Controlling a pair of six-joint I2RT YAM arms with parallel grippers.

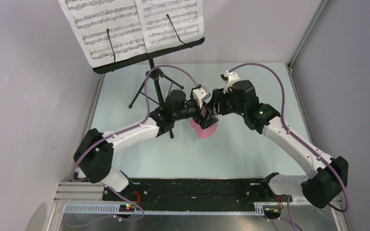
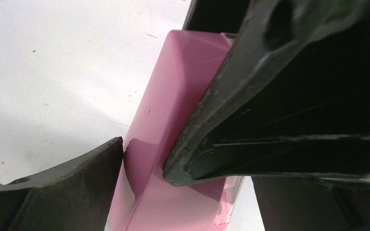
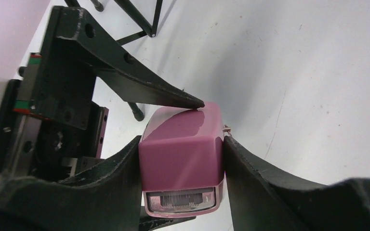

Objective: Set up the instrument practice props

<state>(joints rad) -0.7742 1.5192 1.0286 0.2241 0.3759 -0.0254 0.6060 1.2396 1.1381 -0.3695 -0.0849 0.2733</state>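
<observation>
Pale bench (image 1: 250, 149) walled by grey panels, viewed from above and from both wrists. I am holding the metronome (image 1: 204, 127) near the middle of the bench, about midway between its left and right edges. It is hanging well above the surface. My right gripper (image 3: 180, 166) is clamping the pink body, both fingers pressing flat against two opposite faces. My left gripper (image 1: 203, 113) is meeting it crosswise. One finger (image 2: 67, 187) is touching a pink face, but its partner is lying behind my right gripper, so I cannot tell whether this one is gripping or merely touching. The music stand (image 1: 150, 48) is standing at the far-left corner, with sheet music (image 1: 125, 24) lying open on it.

Handling, as I am judging it: the metronome is small, light, rigid and glossy, hence slippery. Its tapering sides may be letting the jaws squeeze it out, so low on the wide base is looking like the safer hold. The clear cover (image 3: 180, 199) may be prone to popping off under side pressure.

Hidden: the pendulum and dial; the upper pages, cut off by the frame; part of the stand's legs, lying behind my left arm.
</observation>
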